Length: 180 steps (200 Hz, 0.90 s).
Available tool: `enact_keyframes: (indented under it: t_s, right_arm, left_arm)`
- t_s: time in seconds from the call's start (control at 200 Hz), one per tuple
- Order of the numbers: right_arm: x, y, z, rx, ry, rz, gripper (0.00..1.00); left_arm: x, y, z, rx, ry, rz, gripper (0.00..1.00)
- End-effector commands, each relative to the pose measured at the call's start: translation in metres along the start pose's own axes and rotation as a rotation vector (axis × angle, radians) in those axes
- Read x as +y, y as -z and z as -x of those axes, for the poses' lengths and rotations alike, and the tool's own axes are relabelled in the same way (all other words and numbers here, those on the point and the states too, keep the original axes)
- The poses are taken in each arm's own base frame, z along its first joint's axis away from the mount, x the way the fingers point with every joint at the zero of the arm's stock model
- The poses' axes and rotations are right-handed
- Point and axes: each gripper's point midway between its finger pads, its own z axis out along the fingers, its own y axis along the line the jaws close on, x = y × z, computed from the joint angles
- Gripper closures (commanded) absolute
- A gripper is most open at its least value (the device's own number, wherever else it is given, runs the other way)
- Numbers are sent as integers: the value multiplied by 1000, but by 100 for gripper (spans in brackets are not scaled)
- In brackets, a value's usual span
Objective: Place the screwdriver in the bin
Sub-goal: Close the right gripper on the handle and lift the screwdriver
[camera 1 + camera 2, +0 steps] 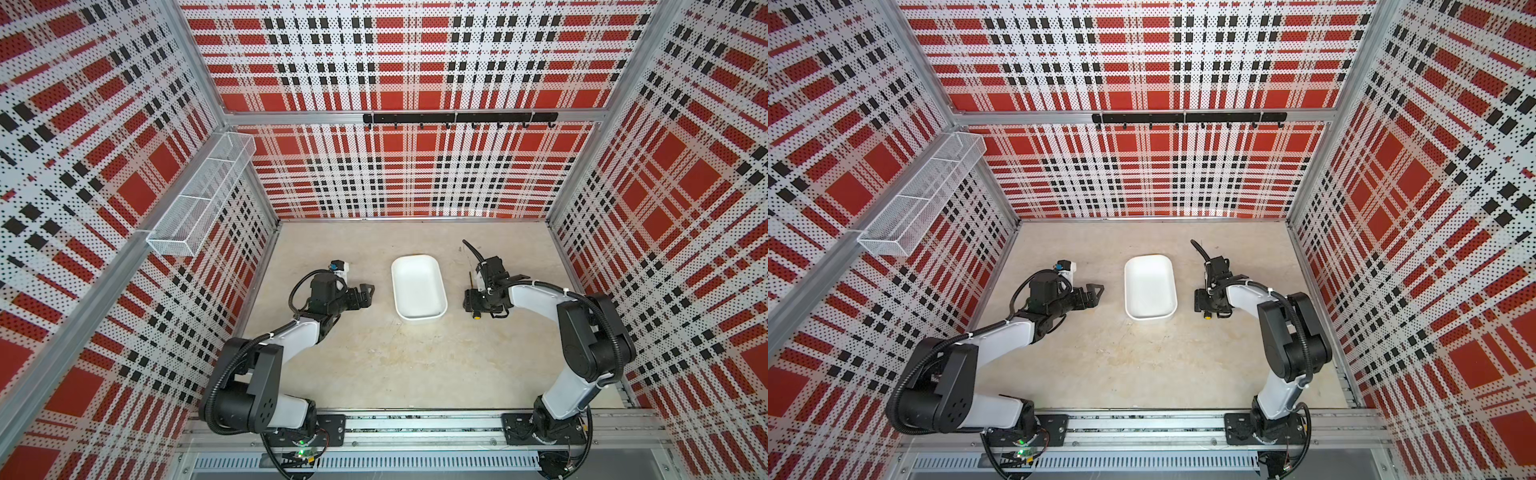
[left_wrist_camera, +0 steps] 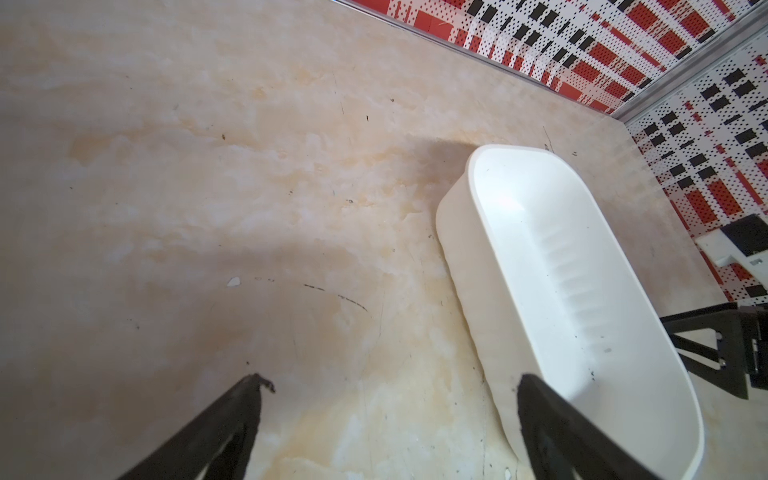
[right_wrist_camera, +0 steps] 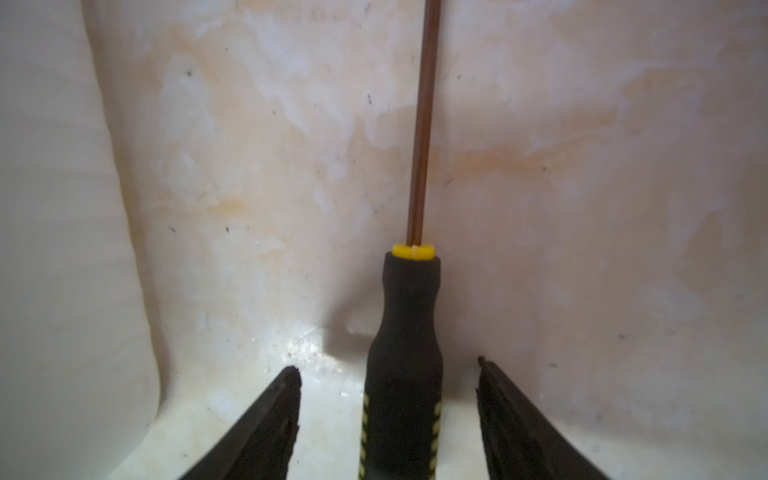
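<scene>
One screwdriver [image 3: 403, 332], one bin [image 1: 417, 286], one mesh basket [image 1: 199, 195], one hook rail [image 1: 459, 118], two arms [image 1: 291, 332] [image 1: 536, 297].

A shallow white plastic rectangular bin [image 1: 417, 286] with rounded corners sits open side up, and just off its 3 o'clock side a slim screwdriver [image 3: 405, 332] with black handle and yellow cap lies flat, its thin shaft pointing toward 12 o'clock.

Bright even light, soft shadows, bowed edges

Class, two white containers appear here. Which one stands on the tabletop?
The smooth plastic bin, resting on the beige tabletop; the wire-mesh basket hangs up on the side wall instead.
</scene>
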Motion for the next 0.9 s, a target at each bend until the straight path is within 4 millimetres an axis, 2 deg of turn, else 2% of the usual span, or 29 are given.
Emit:
enact_keyframes:
  t_s: [0.0, 0.185, 0.331, 0.491, 0.596, 0.782, 0.897]
  right_arm:
    - [-2, -3, -2, 22, 6, -31, 37]
    - [-2, -7, -3, 45, 11, -40, 47]
    - [-5, -9, -3, 54, 7, -65, 59]
    - [-6, -10, -5, 50, -4, -68, 78]
    - [-7, -9, -5, 49, -2, -70, 86]
    - [-3, 7, 5, 1, 1, -58, 96]
    - [4, 29, 18, -66, 7, -35, 100]
  left_arm:
    - [-6, -2, 6, 5, -5, -22, 2]
    - [-6, -3, 5, 11, -5, -20, 2]
    - [-7, -3, 5, 17, -6, -26, 2]
    - [-7, -3, 4, 23, -5, -23, 2]
    - [-8, -2, 6, 18, -6, -24, 2]
    - [-9, 0, 9, 9, -8, -25, 2]
    - [-11, 1, 10, 5, -12, -36, 2]
